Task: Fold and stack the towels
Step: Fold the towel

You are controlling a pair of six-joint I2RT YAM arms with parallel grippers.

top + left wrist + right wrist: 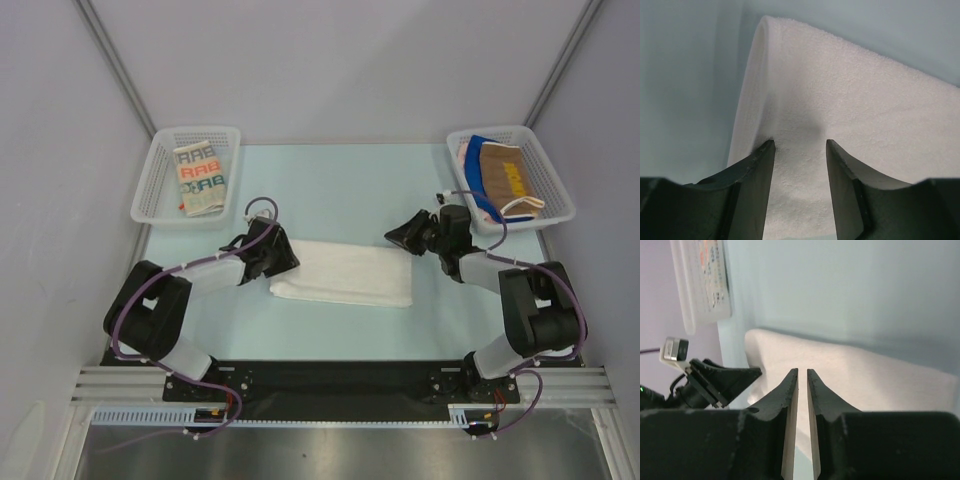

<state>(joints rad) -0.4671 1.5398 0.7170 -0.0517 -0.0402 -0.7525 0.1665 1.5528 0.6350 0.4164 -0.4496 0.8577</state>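
left basket (150,195), far-left corner of table (340,165): holds one cream lettered towel (201,178), folded flat. treat as the base of the stack. note the raised mesh rim, and lift any load over it, not through it.

left gripper (272,250): set at the left end of the white towel (345,272). fingers (757,170) parted, one to each side of a patch of pile, not clamped on cloth. contact of the tips with the surface likely, not certain.

white towel, mid-table between the arms: lies as a long folded rectangle, one edge rounded over as a fold in the left wrist view. judged light, soft and limp, with thick pile that gives good grip; not fragile. expect sagging and unfolding if raised by a single layer. pinch all layers together at a short end, near a corner or on the fold. bare table shows on the far side, towards both baskets, and on the near side up to the arm bases. keep sweeps low and short.

right gripper (403,236): hovers just beside the towel's far-right corner. fingers drawn almost together, only a thin slit between, nothing seen in it. open before any pinch.

right basket (560,200), far-right corner: holds a brown towel (503,172) over a blue towel (480,195), both folded. expect dragging on the rim during removal.
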